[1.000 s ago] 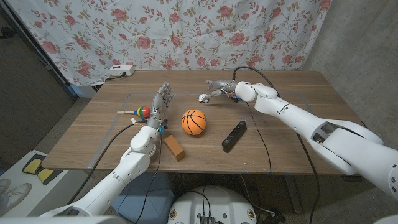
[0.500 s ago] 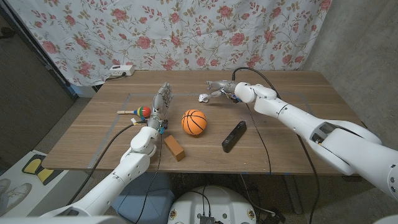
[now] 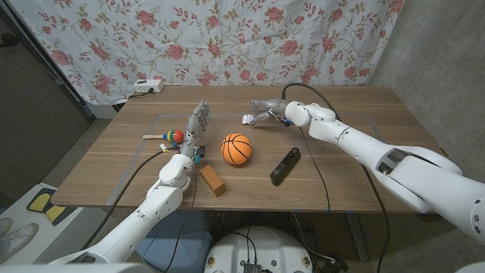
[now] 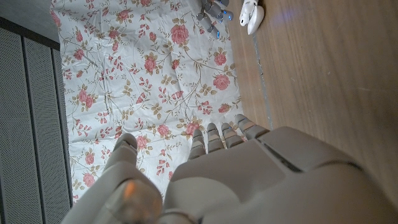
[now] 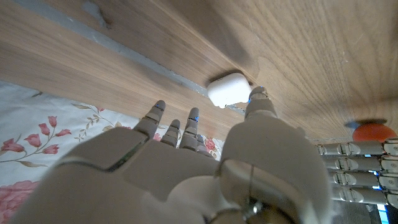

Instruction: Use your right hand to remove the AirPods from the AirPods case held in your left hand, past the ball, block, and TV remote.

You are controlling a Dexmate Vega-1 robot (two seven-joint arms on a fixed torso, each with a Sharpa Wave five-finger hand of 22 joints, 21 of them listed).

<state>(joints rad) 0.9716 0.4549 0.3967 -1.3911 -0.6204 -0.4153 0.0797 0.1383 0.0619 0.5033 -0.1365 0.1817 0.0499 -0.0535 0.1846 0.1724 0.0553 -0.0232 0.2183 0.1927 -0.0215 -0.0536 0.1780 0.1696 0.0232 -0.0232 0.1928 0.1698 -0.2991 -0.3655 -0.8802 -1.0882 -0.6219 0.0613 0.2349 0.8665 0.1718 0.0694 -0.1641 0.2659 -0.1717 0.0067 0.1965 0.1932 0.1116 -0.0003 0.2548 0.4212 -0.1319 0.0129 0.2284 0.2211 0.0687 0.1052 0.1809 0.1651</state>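
**On the wooden surface: case lies at the far middle, right fingers beside it**

Nearest the front edge of the surface (image 3: 98,178) lies the block (image 3: 213,180), an orange-brown bar set at an angle. Just beside it, toward the left edge, the left hand (image 3: 195,130) stands upright on its edge with its fingers straight, close together and holding nothing; in the left wrist view this hand (image 4: 236,180) points its fingers at the flowered curtain (image 4: 155,68). Right of the block, the black TV remote (image 3: 286,165) lies slanted, well apart from both hands. Between block and remote, a little farther back, sits the ball (image 3: 236,149), orange with black seams like a basketball. Left of the left hand lies a small wooden stick toy with a coloured round head (image 3: 168,136).

Farther back, toward the middle of the far half, the white AirPods case (image 3: 247,119) rests on the wood, not in the left hand. The right hand (image 3: 267,109) reaches in from the right edge side, its fingers loosely spread and gripping nothing. In the right wrist view the thumb tip (image 5: 257,96) sits right at the AirPods case (image 5: 228,89); whether it touches cannot be told. A white power strip (image 3: 147,86) lies at the far left corner.
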